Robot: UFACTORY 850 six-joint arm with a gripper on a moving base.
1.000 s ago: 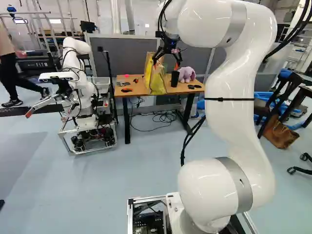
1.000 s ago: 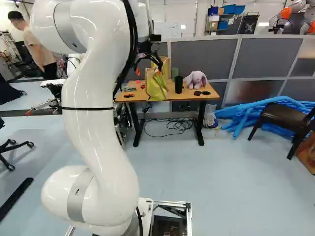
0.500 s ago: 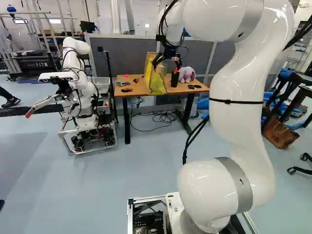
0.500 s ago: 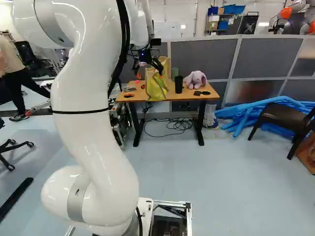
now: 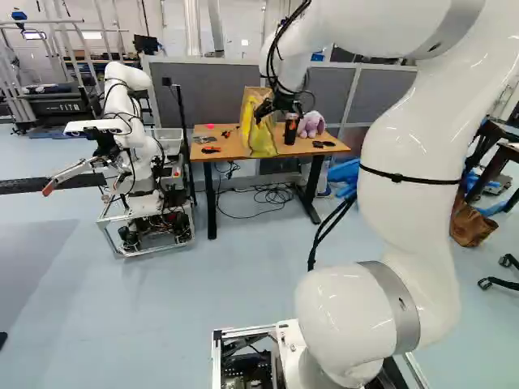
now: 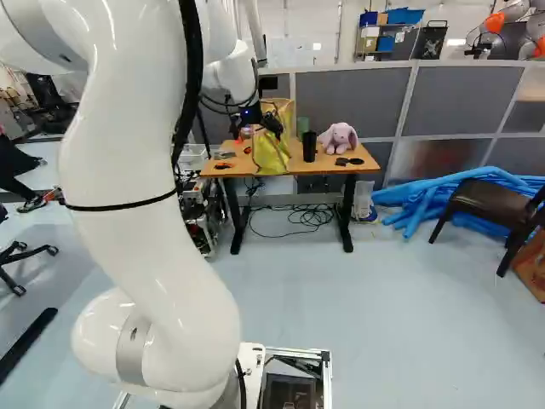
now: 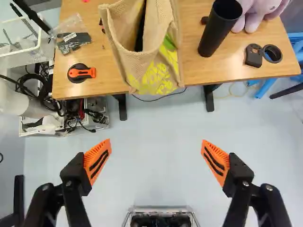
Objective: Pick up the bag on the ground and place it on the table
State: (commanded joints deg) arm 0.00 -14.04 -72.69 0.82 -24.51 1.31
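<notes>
My gripper (image 5: pixel 276 118) is in front of the bag in the left base view, nearer to the base. In the wrist view the gripper (image 7: pixel 156 161) stands wide open, with only floor seen between its orange pads. Ahead of it, the tan and yellow-green bag (image 7: pixel 154 71) stands on the wooden table (image 7: pixel 213 71) at the front edge, its top gaping and its handles free of the fingers. The right base view shows the bag (image 6: pixel 271 155) upright, its upper part partly covered by the gripper.
Beside the bag are a black cup (image 7: pixel 220 28), a purple plush toy (image 6: pixel 339 137) and an orange-and-black tool (image 7: pixel 81 72). Another robot (image 5: pixel 134 146) stands left of the table. Grey partitions (image 6: pixel 349 98) rise behind. Blue tubes (image 6: pixel 464 192) and a chair (image 6: pixel 494 209) are to the right.
My gripper has moved down a little, fingers still open. The bag has stayed on the table. The base has not moved.
</notes>
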